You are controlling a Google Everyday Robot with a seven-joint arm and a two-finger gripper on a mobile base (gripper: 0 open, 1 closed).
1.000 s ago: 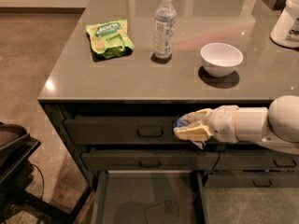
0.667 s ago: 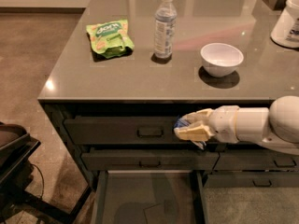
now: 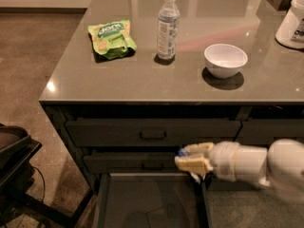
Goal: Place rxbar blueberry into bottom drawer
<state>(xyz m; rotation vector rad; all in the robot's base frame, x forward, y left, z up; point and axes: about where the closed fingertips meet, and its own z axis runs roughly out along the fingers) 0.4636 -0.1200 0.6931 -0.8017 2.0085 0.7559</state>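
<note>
My gripper [image 3: 192,160] reaches in from the right on a white arm and hangs in front of the middle drawer, just above the back right edge of the open bottom drawer [image 3: 142,196]. It is shut on the rxbar blueberry [image 3: 182,151], of which a small blue tip shows between the pale fingers [image 3: 194,164] and a whitish end hangs below them. The bottom drawer is pulled out, and its flat dark interior is bare.
On the grey counter [image 3: 142,80] stand a green snack bag [image 3: 112,38], a water bottle [image 3: 167,26], a white bowl [image 3: 225,59] and a white container [image 3: 292,20]. Two shut drawers with bar handles [image 3: 153,135] sit above. A black base [image 3: 14,165] is at the left.
My gripper with the bar has moved down, from in front of the top drawer to just above the open bottom drawer.
</note>
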